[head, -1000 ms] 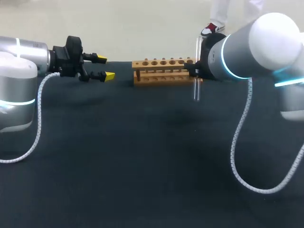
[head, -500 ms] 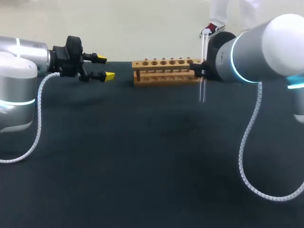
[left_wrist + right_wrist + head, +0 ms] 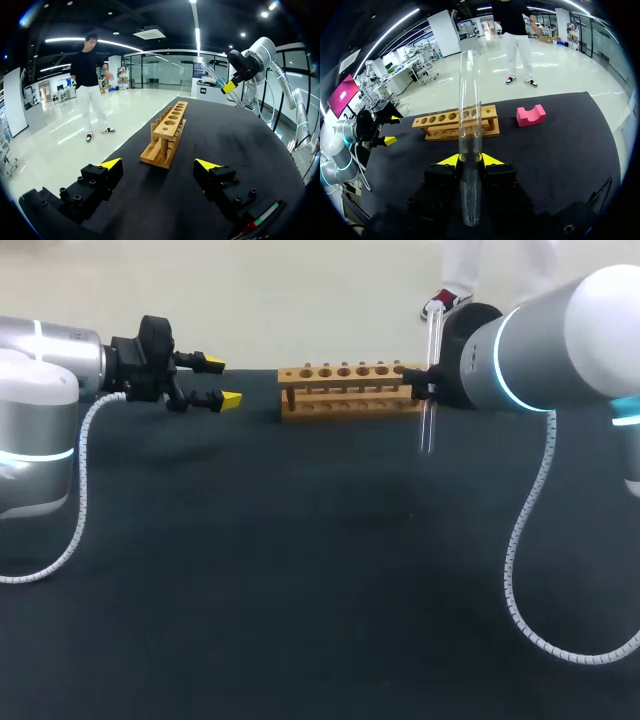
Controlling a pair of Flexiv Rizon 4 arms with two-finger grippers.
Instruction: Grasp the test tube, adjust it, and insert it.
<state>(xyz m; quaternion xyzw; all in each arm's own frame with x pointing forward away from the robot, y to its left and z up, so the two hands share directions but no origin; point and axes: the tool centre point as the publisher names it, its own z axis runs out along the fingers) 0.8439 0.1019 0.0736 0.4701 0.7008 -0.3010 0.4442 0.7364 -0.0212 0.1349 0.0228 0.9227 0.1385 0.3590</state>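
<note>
The right end effector (image 3: 470, 159) is clamped on the test tube (image 3: 470, 100), its two yellow tips pressing the glass from opposite sides low on its length, so that most of the tube stands clear above the fingers and a shorter piece hangs below them. That grip seems chosen to bring the tube upright, but the head view shows it strongly tilted, off the table (image 3: 300, 570), just beside the right end of the wooden rack (image 3: 345, 390). The rack sits along the table's far edge near the middle, its row of round holes facing up, and none of them holds a tube as far as I can see. With the tube already grasped but still held at a slant, I judge the work to be at the lining-up stage: the lower end must be brought over a hole and lowered, and a small tilt could catch it on the rim. A pink block (image 3: 530, 115) lies on the table near the rack's end, apart from it. The left end effector (image 3: 158, 163) hovers over the far left corner with its fingers apart and nothing between them, pointed along the rack from its left end, well away from the tube, probably parked out of the way.
</note>
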